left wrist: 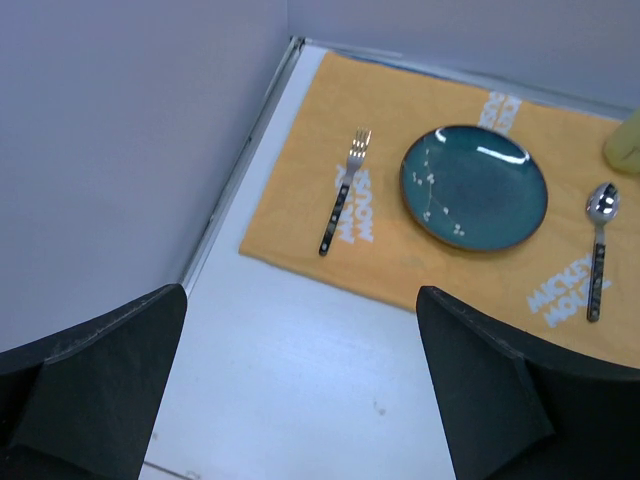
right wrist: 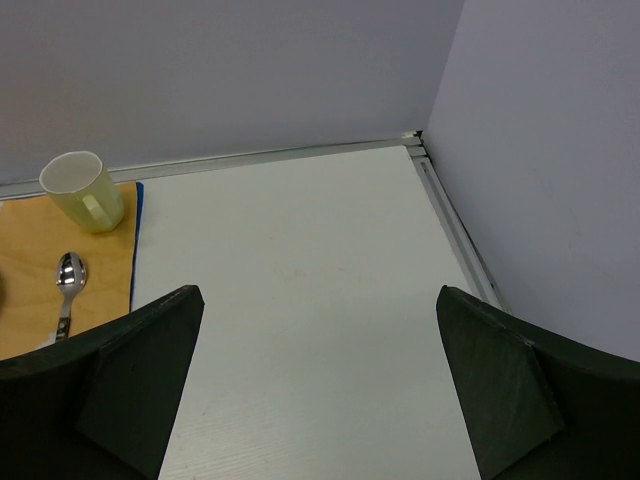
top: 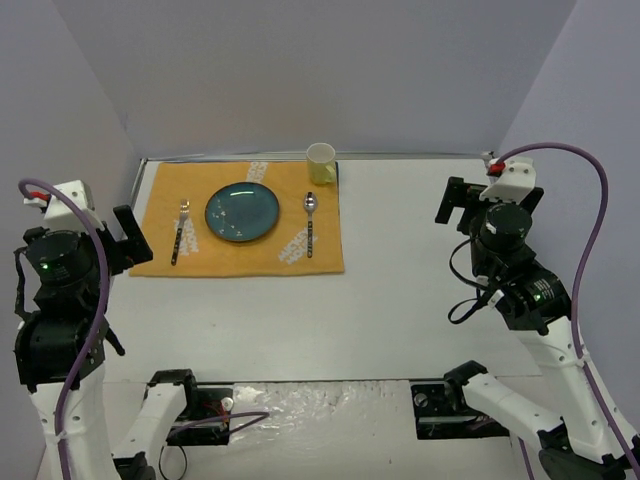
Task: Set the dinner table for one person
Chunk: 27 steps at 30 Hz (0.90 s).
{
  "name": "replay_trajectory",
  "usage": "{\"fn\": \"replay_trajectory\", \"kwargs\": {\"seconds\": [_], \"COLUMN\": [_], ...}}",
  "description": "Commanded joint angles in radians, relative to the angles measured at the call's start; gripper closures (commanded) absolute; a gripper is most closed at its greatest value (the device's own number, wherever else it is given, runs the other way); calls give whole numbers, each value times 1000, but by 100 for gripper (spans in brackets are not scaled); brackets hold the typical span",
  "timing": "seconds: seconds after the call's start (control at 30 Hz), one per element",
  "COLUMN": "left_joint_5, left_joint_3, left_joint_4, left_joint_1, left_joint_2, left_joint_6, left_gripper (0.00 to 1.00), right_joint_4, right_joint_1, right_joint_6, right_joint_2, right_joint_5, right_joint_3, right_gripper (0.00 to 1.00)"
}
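Observation:
The white dinner table (top: 400, 300) carries an orange-yellow mat (top: 240, 252) at the back left. On the mat lie a teal plate (top: 242, 212), a fork (top: 180, 232) to its left and a spoon (top: 310, 222) to its right. A pale yellow mug (top: 321, 163) stands at the mat's far right corner. My left gripper (top: 125, 235) is open and empty, raised at the left edge near the mat; its wrist view shows the fork (left wrist: 342, 200), plate (left wrist: 473, 186) and spoon (left wrist: 598, 245). My right gripper (top: 462, 205) is open and empty, raised over the right side; its wrist view shows the mug (right wrist: 82, 190).
Grey walls enclose the table on the left, back and right. A thin metal rim (right wrist: 455, 225) runs along the table's edges. The arm bases and cables sit at the near edge (top: 320, 410).

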Motion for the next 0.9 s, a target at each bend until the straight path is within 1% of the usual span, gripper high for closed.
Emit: {"fn": "replay_trajectory", "kwargs": {"seconds": [0.0,0.17,0.37,0.53,0.87], "left_joint_5": [-164,-203,-208,-196,-213], "left_joint_3": [-51,-106,-132,-179,-223], "left_joint_4": [-38,-20,-77,-90,-111], "left_joint_1": [-115,-155,-170,-178,-178], "left_joint_2": [-33,-135,-160,-200,-272], "left_joint_6": [-51,-53,-79,-121,-125], "left_gripper": [3,3,3,3,3], "right_joint_4": [79,85,87,88,95], "right_joint_1": [6,6,6,6,6], "right_joint_6": [5,17,31,40,38], "right_joint_2": [-21,-80,-139,-181,-193], "right_joint_5": [42,30,26,19,2], "right_joint_3": [-15,-33,-77,-104,-119], "right_gripper": [0,0,0,0,0]}}
